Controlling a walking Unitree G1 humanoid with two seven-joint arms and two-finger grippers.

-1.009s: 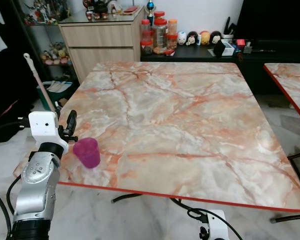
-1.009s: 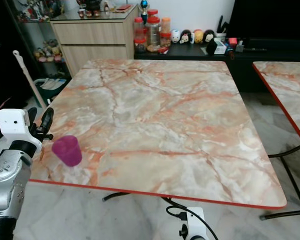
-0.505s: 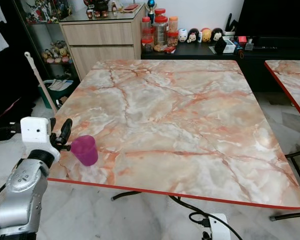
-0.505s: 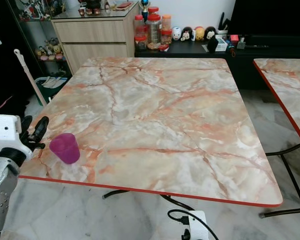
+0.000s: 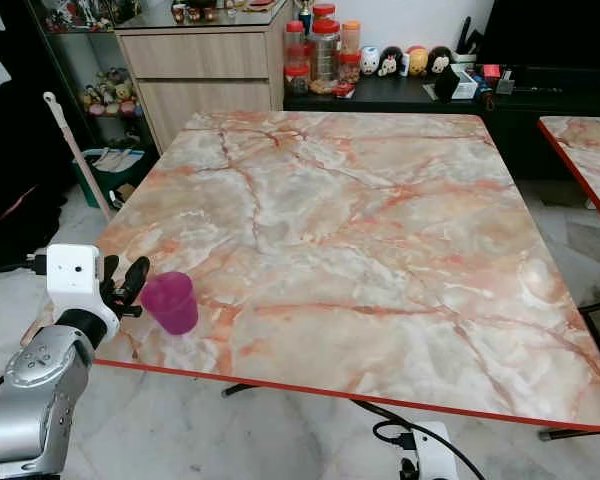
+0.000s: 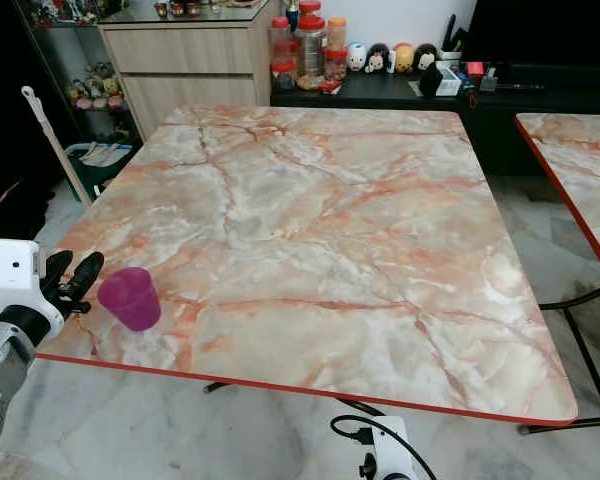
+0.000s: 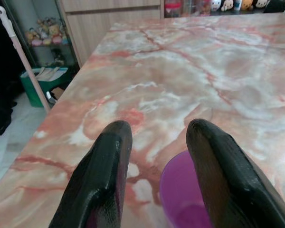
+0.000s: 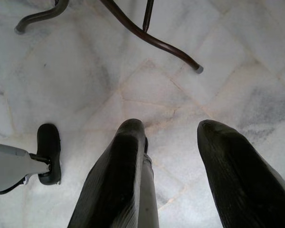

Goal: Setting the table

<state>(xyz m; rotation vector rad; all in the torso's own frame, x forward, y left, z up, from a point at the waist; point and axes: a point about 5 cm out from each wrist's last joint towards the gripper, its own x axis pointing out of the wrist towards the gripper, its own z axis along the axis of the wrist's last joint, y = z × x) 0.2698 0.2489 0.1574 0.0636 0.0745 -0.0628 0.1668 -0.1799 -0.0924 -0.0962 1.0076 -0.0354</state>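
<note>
Home living room; square marble-pattern table (image 5: 380, 230) with a red edge, a second table of the same kind (image 5: 590, 160) off to the robot's right. Behind: wooden cabinet (image 5: 200, 75), a low dark shelf with jars (image 5: 325, 50) and small figurines (image 5: 405, 62). A mop handle (image 5: 75, 155) leans near the table's far-left side, beside a green bin (image 5: 115, 170).

Task item: one purple cup (image 5: 170, 302), upright, on the table near its front-left corner, close to the red edge.

Left gripper (image 5: 123, 290): fingers apart, holding nothing, just beside the cup on its outer side. In the left wrist view the cup (image 7: 190, 199) sits partly behind one finger (image 7: 223, 180) rather than squarely between the two (contact cannot be told from these views).

Right gripper (image 8: 168, 161): hangs idle toward the floor, fingers apart, empty; table legs (image 8: 147, 35) on the tiles beyond it.

Risks, as judged:
- Cup is light and off-centre to the gripper; a sideways move could clip the rim and tip it.
- Cup stands close to the edge; a nudge toward the robot could push it off onto the floor.

Obstacles: none near the cup on the tabletop. The mop handle stands well apart from the arm.
</note>
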